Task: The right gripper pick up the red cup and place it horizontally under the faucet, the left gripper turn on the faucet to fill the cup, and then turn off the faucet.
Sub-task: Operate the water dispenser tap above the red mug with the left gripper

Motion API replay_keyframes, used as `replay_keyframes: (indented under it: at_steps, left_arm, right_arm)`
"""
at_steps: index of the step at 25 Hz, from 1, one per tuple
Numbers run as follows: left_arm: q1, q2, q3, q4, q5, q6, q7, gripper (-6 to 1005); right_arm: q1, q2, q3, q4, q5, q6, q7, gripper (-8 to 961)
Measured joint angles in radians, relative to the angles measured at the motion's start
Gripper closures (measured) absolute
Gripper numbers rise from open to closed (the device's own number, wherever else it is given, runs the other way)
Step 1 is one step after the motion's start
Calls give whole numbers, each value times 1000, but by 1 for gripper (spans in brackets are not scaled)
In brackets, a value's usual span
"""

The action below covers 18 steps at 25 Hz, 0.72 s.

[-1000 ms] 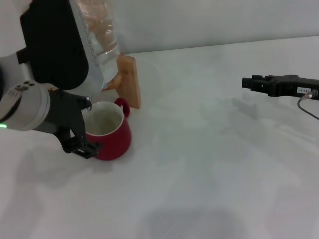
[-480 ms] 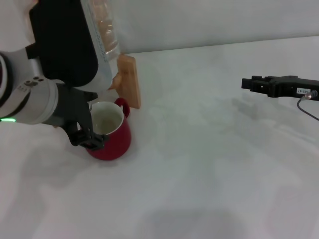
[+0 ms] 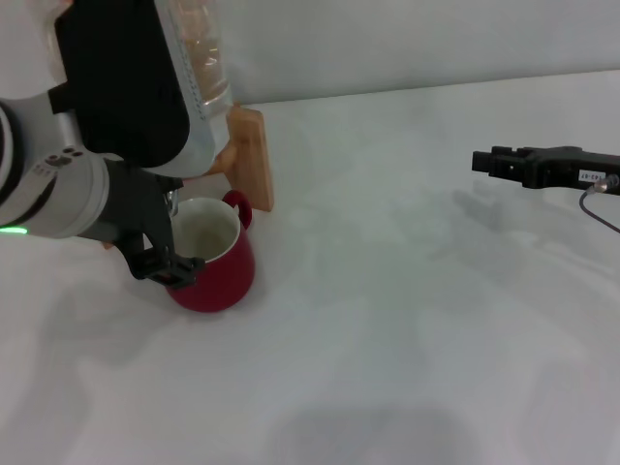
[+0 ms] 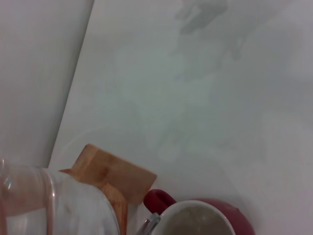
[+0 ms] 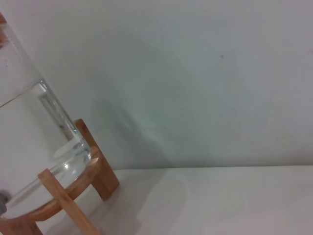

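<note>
The red cup stands upright on the white surface, mouth up, with its cream interior exposed and its loop handle turned toward the wooden stand just behind it. The clear water jar rests on that stand, above and behind the cup. The faucet shows only as a small chrome piece at the cup's far rim, mostly covered by the left arm; in the left wrist view a thin chrome tip sits just beside the cup rim, between the cup and the jar. The left gripper is positioned at the cup's left side, its black fingers reaching down close to the rim and wall of the cup; the fingers are spread wide, and contact with the cup or faucet cannot be confirmed. The right gripper is held above the surface at the far right, well apart from the cup, pointing toward the left; its black fingers are partly open with nothing between them. The right wrist view shows the jar seated in the wooden stand against a plain wall.
</note>
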Motion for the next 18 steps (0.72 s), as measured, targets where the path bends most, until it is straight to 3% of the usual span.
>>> replay_keyframes:
  at_steps: [18]
  left_arm:
    - [-8,0,0,-2,20,0,0,123]
  right_arm:
    - [0,-1,0,0,1,0,1,551]
